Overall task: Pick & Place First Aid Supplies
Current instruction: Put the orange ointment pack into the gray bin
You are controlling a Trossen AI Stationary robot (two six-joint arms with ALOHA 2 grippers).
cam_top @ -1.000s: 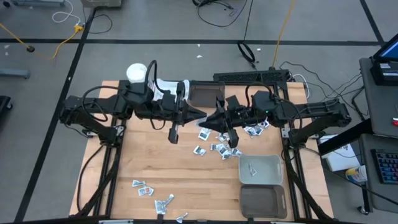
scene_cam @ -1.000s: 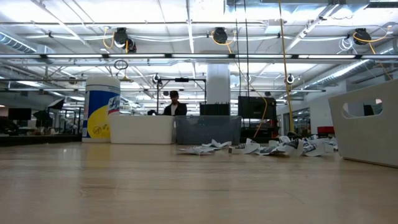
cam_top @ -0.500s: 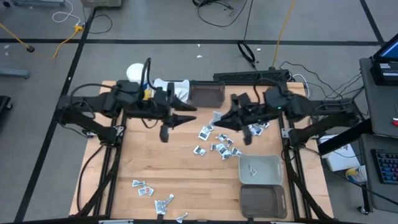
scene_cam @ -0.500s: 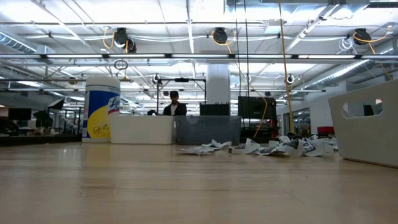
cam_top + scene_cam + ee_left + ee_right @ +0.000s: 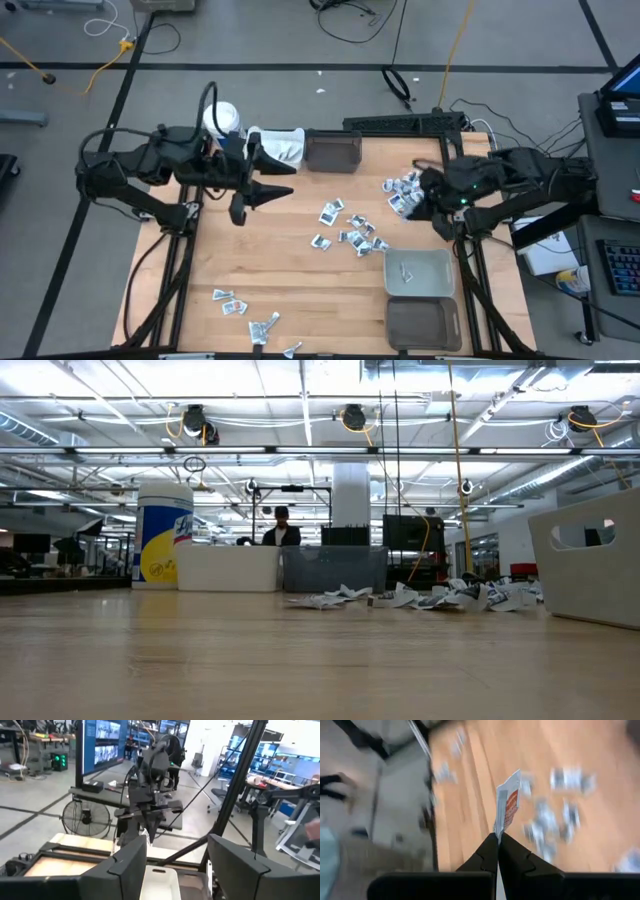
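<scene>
Seen from above: a wooden tabletop flanked by two dark arms, with first aid packets scattered loosely near the middle, a second heap toward the right side and a third cluster along the near edge; evidently spread out so that single pieces can be picked one at a time.

Right tool shut tight on a single packet, pinched by its lower edge so that the white sachet with orange-red print stands upright between the fingertips; carried high above the tabletop, probably so that it clears the loose heap on the way to a bin. Light grey bin at the right near corner, one small item already inside; a darker bin just beside it, toward the near edge; likely the sorting targets.

Left tool with its two dark fingers parted and nothing between them, raised near the far left of the tabletop beside a white bin and a dark bin; apparently emptied or waiting. Wipes canister at the far left corner, untouched.
</scene>
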